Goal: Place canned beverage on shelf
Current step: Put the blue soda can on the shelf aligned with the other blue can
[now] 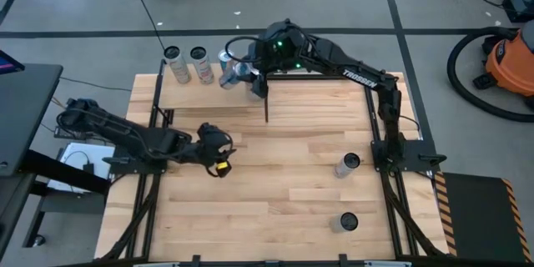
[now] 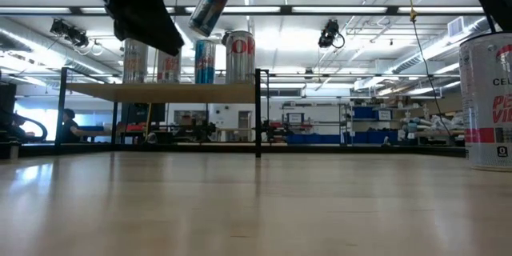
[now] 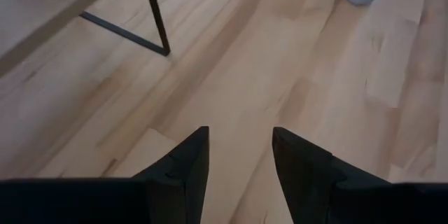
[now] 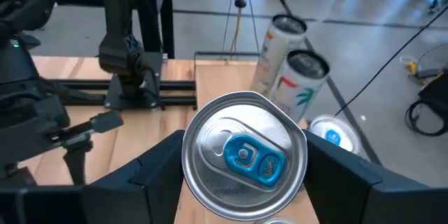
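The shelf is a pale-wood panel on black rods at the table's far left; it also shows in the low view. Several cans stand upright on it along its far edge. My right gripper is shut on a blue and silver can, tilted in the air above the shelf's right part. The right wrist view looks onto this can's top with its blue tab. My left gripper hangs open and empty over the bare tabletop, near side of the shelf. My right gripper pinches the can's round side wall between its two fingers, one on each side, close below the top rim. The can's top faces the wrist. The can is lifted clear of the shelf and tilted, its bottom end lower and toward the left.
Two more cans stand on the table's right side; one looms large at the low view's right edge. The shelf's black corner leg stands near the table's middle. Open tabletop lies along the near side.
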### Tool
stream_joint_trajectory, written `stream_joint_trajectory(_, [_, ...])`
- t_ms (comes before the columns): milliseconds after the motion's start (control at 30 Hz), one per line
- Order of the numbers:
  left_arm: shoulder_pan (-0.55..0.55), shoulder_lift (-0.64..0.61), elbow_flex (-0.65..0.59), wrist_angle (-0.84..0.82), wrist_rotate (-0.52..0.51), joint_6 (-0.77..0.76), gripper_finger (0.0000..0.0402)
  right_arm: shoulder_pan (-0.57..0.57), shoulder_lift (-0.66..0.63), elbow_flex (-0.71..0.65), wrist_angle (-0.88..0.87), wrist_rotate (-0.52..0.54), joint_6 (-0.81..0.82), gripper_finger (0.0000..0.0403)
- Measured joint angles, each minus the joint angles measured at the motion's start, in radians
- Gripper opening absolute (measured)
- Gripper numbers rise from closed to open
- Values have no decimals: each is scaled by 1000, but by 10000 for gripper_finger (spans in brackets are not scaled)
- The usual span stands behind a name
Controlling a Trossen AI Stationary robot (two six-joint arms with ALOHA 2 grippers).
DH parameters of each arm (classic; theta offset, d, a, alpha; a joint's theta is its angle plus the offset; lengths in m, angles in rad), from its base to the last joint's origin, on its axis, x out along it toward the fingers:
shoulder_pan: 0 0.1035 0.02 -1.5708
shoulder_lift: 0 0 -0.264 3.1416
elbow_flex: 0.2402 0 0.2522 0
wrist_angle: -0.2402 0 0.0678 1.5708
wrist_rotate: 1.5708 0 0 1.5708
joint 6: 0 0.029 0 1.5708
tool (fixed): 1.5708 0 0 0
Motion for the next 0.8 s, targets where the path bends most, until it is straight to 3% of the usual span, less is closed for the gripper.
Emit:
stream_joint_trajectory(467, [64,-248,1,-173,6,55,157,-22,49,39,21,-26,12,252])
stream_joint_trajectory(800, [64,-281,1,-192,6,119,157,2,85,38,-83,-14,18,252])
